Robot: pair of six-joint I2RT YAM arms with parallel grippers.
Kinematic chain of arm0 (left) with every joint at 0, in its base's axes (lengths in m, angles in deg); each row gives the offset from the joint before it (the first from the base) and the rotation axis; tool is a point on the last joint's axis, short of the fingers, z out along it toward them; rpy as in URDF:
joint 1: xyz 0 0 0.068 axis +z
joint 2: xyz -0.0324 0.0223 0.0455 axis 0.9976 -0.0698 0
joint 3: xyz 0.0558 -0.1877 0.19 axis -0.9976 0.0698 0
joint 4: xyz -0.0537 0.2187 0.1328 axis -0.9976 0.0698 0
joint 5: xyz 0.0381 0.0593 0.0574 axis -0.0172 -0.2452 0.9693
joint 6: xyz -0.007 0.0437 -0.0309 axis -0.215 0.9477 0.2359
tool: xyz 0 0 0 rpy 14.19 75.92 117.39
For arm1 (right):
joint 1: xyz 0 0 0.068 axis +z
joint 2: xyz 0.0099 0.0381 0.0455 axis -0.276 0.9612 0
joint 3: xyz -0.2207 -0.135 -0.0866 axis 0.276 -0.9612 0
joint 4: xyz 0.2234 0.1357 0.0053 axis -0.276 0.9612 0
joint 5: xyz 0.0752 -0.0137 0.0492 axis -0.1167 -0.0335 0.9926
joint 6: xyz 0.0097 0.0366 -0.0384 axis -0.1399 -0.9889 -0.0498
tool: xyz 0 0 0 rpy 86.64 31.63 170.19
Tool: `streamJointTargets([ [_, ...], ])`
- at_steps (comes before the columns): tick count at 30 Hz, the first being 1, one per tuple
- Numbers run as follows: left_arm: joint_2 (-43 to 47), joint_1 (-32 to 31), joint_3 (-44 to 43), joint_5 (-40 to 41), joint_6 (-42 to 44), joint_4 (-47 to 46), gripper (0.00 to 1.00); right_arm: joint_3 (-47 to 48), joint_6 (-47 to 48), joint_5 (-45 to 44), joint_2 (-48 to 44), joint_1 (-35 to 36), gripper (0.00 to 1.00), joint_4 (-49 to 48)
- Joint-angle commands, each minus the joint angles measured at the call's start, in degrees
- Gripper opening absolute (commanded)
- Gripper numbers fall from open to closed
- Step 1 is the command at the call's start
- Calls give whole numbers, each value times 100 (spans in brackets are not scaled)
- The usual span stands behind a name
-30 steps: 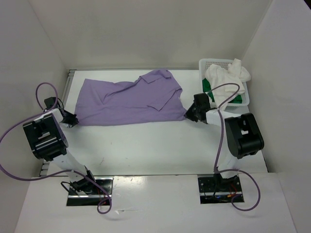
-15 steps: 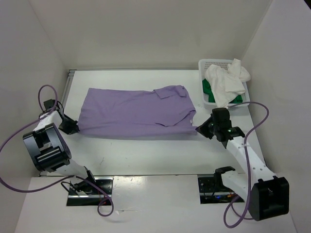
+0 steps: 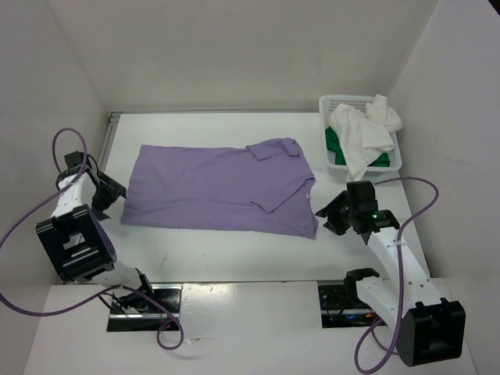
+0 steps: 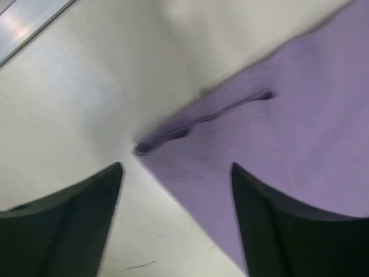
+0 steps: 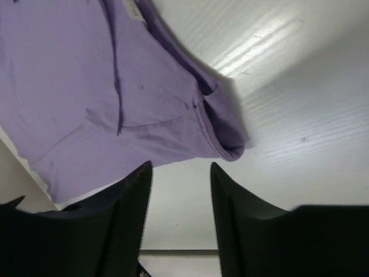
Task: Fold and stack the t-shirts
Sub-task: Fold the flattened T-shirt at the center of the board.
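Left gripper (image 4: 176,173) stood with jaws apart, holding nothing; the lavender shirt (image 3: 219,191) lay flat, one corner just ahead of its fingertips. Right gripper (image 5: 180,173) was likewise spread and empty, with another corner just ahead. White shirt (image 3: 361,133) and green shirt (image 3: 333,143) sat in the basket (image 3: 332,101) beyond it.

The top camera sits high above and behind the arm bases, looking down and forward over the whole tabletop (image 3: 234,258), far enough back to take in both arms and the basket (image 3: 348,99) at the far right corner. The left wrist camera hangs close over the tabletop's left edge, facing past its own fingers (image 4: 69,219) at the purple shirt (image 4: 300,133)'s near left corner. The right wrist camera, equally close, faces past its fingers (image 5: 124,213) at the shirt's near right corner. Both corners also show from the top.
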Motion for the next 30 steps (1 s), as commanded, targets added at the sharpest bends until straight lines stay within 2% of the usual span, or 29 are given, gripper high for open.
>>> streamJointTargets([
  [1,119,-395,-388,-387,-35,-415,75,385,292,253,406,249,48,-447],
  [2,172,-562,-319,-475,-35,-523,67,473,292,307,643,416,44,-841],
  [3,303,-963,-249,-476,-35,-663,61,526,292,307,871,627,33,-1106],
  [4,391,-1185,-187,-476,43,-899,51,622,292,307,1370,890,26,-1317],
  [5,583,-1431,-64,-476,44,-998,46,910,292,168,1627,1510,21,-1676],
  [6,690,-1938,-2,-241,44,-1077,42,1070,292,-181,1873,1856,18,-1828],
  [8,857,-2415,112,-187,44,-1297,36,1473,423,-430,2585,2637,10,-2030],
  [10,771,-3064,174,-335,44,-1350,35,1537,424,-431,2964,2895,5,-2522],
  [13,550,-3550,489,-598,-79,-1551,33,1861,547,-491,3641,3159,5,-2743],
  [14,489,-3604,595,-652,-184,-1639,33,1923,599,-492,3869,3212,7,-2743],
  [16,541,-3604,762,-722,-254,-1850,33,1994,600,-493,4011,3265,19,-2883],
  [17,541,-3604,815,-722,-255,-1851,33,1994,600,-553,4064,3265,28,-2936],
  [20,489,-3604,947,-862,-255,-1973,33,1994,600,-852,4327,3265,36,-2876],
  [24,436,-3604,1071,-995,-202,-2097,33,2056,530,-1036,4512,3265,36,-2805],
  [30,436,-3604,1194,-1048,-202,-2203,33,1845,354,-1353,4240,3265,37,-2752],
])
